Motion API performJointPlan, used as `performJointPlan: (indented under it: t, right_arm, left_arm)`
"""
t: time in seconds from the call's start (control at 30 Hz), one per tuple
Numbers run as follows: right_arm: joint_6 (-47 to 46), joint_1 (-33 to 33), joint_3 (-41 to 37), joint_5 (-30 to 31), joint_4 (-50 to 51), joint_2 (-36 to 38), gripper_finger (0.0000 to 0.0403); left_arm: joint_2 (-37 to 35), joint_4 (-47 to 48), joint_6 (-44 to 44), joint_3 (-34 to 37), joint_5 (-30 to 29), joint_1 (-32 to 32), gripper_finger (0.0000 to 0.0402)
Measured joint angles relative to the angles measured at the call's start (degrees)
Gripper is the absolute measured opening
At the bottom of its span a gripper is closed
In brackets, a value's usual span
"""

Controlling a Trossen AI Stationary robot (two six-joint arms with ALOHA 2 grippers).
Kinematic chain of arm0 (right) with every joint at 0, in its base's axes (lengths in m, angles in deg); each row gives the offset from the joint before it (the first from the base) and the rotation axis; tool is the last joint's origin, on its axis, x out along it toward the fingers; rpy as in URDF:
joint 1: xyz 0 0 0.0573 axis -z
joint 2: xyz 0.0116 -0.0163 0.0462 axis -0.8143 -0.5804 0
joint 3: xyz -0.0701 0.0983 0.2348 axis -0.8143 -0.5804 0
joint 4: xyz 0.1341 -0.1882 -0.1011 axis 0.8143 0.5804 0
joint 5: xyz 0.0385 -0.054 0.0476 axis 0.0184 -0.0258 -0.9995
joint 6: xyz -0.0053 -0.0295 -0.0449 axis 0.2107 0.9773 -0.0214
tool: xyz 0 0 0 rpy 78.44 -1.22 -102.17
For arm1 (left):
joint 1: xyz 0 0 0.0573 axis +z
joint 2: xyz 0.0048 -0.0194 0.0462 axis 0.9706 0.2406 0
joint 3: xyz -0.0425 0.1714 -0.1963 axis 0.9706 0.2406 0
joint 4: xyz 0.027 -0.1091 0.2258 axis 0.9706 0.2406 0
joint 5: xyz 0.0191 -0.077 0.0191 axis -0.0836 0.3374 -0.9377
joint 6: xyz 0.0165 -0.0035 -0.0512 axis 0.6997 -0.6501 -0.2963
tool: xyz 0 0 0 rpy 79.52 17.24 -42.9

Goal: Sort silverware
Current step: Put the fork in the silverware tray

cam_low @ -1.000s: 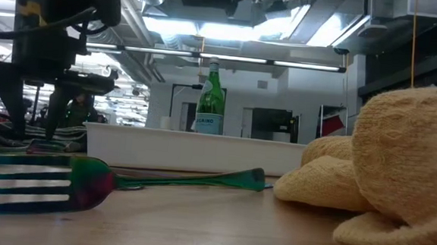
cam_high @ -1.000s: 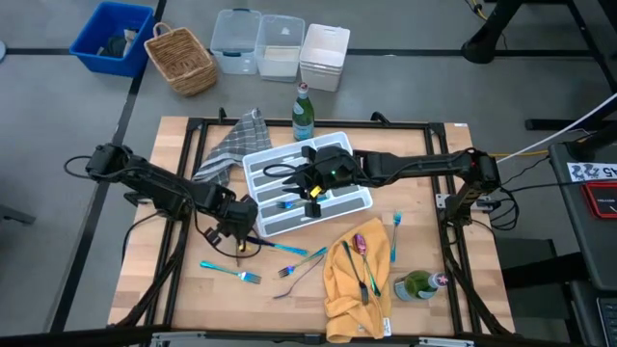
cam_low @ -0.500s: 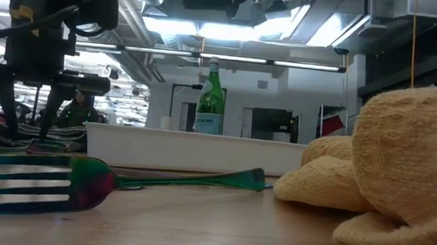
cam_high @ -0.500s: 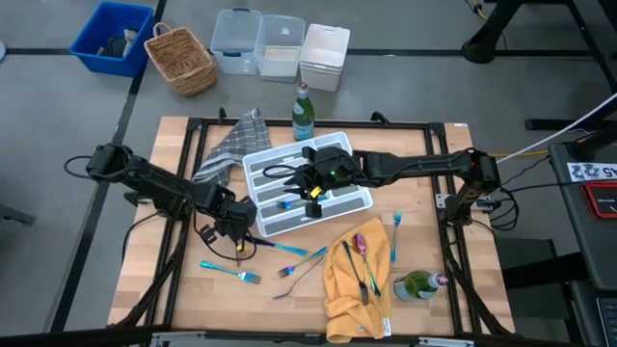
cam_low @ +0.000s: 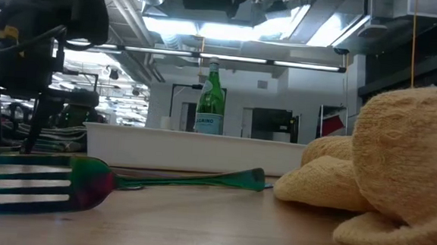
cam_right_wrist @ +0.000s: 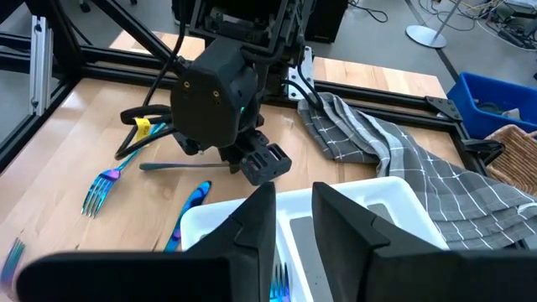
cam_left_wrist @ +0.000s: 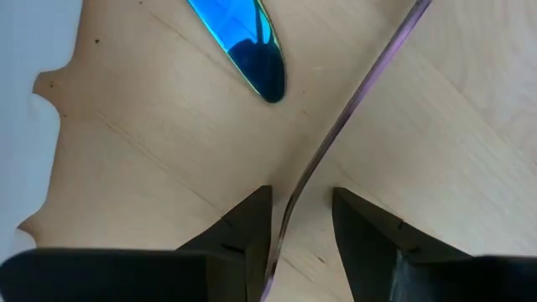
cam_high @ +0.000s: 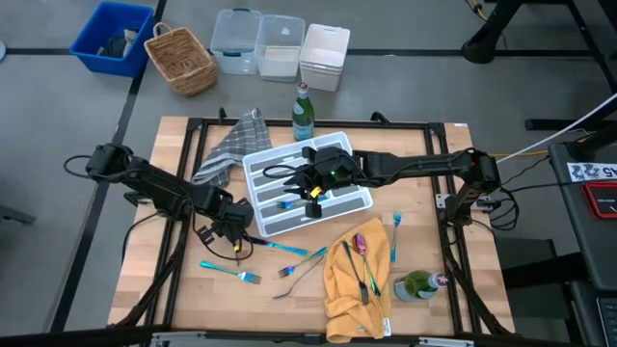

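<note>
My left gripper (cam_left_wrist: 304, 195) is open and points down close over the wood at the tray's near left corner; it also shows in the high view (cam_high: 236, 239). Its fingers stand on either side of a slim purplish handle (cam_left_wrist: 352, 117) that lies on the table. A blue utensil's end (cam_left_wrist: 247, 42) lies just beyond. My right gripper (cam_right_wrist: 294, 220) is open and empty above the white divided tray (cam_high: 337, 207). More silverware lies on the wood near the front (cam_high: 231, 270) and on the yellow cloth (cam_high: 359, 243). An iridescent fork (cam_low: 47, 188) lies close to the low camera.
A green bottle (cam_high: 304, 111) stands behind the tray, and a grey checked cloth (cam_high: 231, 145) lies at its far left. The yellow cloth (cam_high: 357, 289) and another green bottle (cam_high: 419, 284) are at the near right. Bins and a basket (cam_high: 180, 58) stand beyond the table.
My left gripper has gone down toward the table and a little toward its left edge, staying open. My right gripper has kept still over the tray.
</note>
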Motion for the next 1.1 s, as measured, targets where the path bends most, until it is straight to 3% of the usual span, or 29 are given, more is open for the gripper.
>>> performJointPlan:
  t: [0.6, 0.87, 1.1]
  right_arm:
    - [0.02, -0.42, 0.00, -0.02, -0.09, 0.00, 0.0083]
    - [0.02, -0.68, 0.00, 0.33, -0.10, 0.00, 0.0083]
    - [0.04, -0.68, -0.04, 0.41, 0.19, 0.77, 0.0083]
  left_arm:
    - [3.60, -1.32, -4.27, -0.33, -0.42, 0.00, 0.0009]
    - [2.00, -1.42, -4.42, -0.03, -0.30, 0.00, 0.0003]
    - [-3.12, 1.33, -10.73, -1.97, 0.44, -0.11, 0.0002]
